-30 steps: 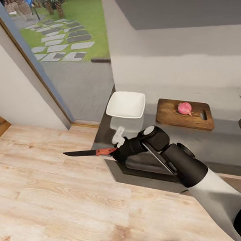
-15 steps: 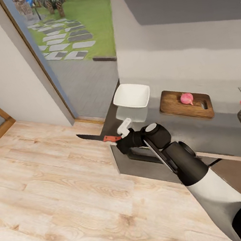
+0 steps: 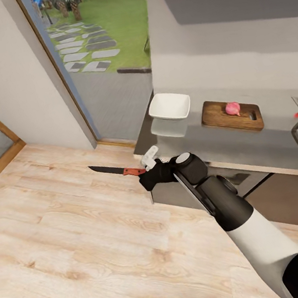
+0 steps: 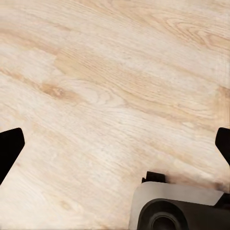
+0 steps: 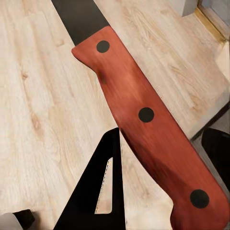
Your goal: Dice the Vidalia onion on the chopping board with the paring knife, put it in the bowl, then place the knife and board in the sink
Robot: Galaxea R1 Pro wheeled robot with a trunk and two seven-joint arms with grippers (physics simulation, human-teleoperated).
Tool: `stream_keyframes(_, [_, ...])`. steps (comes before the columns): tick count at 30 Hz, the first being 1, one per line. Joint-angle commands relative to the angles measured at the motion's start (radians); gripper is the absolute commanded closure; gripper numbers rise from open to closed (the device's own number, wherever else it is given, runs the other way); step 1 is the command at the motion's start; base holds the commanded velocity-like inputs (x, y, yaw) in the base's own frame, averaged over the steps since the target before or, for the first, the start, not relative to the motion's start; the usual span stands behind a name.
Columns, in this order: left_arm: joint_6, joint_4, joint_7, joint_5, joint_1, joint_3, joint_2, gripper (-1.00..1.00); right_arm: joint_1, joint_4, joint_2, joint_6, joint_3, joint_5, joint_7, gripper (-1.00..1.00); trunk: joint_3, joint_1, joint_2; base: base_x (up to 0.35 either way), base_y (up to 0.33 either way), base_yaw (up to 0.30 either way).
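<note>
Gripping the paring knife (image 3: pixel 115 170) handle, right pincer (image 3: pixel 147 169) closed.

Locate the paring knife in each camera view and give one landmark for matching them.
Head view: paring knife left of centre, held level in the right gripper, blade over the wood floor.
Left wrist view: no knife, just floor.
Right wrist view: red handle runs diagonally across.
Shared landmark: the wood floor.

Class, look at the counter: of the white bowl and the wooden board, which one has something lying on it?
The chopping board: a pink onion rests on it, while the bowl beside it is empty.
</note>
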Motion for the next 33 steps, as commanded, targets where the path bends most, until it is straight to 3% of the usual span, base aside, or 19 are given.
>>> stream_keyframes(1, [-0.005, 0.004, -0.001, 0.003, -0.002, 0.000, 0.000, -1.00, -0.001, -0.001, 0.001, 0.003, 0.001, 0.010, 0.008, 1.00, -0.002, 0.000, -0.002, -0.271, 0.157, 0.000])
stream_keyframes(8, [-0.005, 0.004, -0.001, 0.003, -0.002, 0.000, 0.000, -1.00, -0.001, 0.007, 0.000, 0.003, 0.003, 0.008, 0.007, 1.00, -0.002, 0.000, -0.002, -0.271, 0.157, 0.000])
stream_keyframes(12, [-0.005, 0.004, -0.001, 0.003, -0.002, 0.000, 0.000, -1.00, 0.002, 0.068, -0.004, -0.006, 0.005, 0.006, 0.000, 1.00, -0.002, 0.000, -0.002, -0.271, 0.157, 0.000])
stream_keyframes(15, [-0.005, 0.004, -0.001, 0.003, -0.002, 0.000, 0.000, -1.00, 0.007, 0.165, -0.004, -0.061, 0.006, 0.005, -0.001, 1.00, -0.002, 0.000, -0.002, -0.219, 0.116, 0.000])
stream_keyframes(19, [-0.005, 0.004, -0.001, 0.003, -0.002, 0.000, 0.000, -1.00, 0.011, 0.357, -0.002, -0.240, 0.006, 0.003, -0.001, 1.00, -0.002, 0.000, -0.002, -0.085, 0.039, 0.000])
stream_keyframes(21, [-0.005, 0.004, -0.001, 0.003, -0.002, 0.000, 0.000, -1.00, 0.012, 0.521, 0.009, -0.369, 0.006, 0.003, -0.001, 1.00, -0.002, 0.000, -0.002, -0.027, 0.012, 0.000])
stream_keyframes(24, [-0.005, 0.004, -0.001, 0.003, -0.002, 0.000, 0.000, -1.00, 0.013, 0.779, 0.047, -0.561, 0.006, 0.004, -0.004, 1.00, -0.002, 0.000, -0.002, -0.009, 0.004, 0.000])
stream_keyframes(26, [-0.005, 0.004, -0.001, 0.003, -0.002, 0.000, 0.000, -1.00, 0.013, 0.899, 0.072, -0.664, 0.006, 0.005, -0.015, 1.00, -0.002, 0.000, -0.002, -0.004, 0.002, 0.000])
stream_keyframes(29, [-0.005, 0.004, -0.001, 0.003, -0.002, 0.000, 0.000, -1.00, 0.013, 1.101, 0.107, -0.846, 0.006, 0.005, -0.084, 1.00, -0.002, 0.000, -0.002, -0.001, 0.000, 0.000])
stream_keyframes(33, [-0.005, 0.004, -0.001, 0.003, -0.002, 0.000, 0.000, -1.00, 0.022, 1.262, 0.107, -1.008, 0.006, 0.004, -0.194, 1.00, -0.002, 0.000, -0.002, 0.000, 0.000, 0.000])
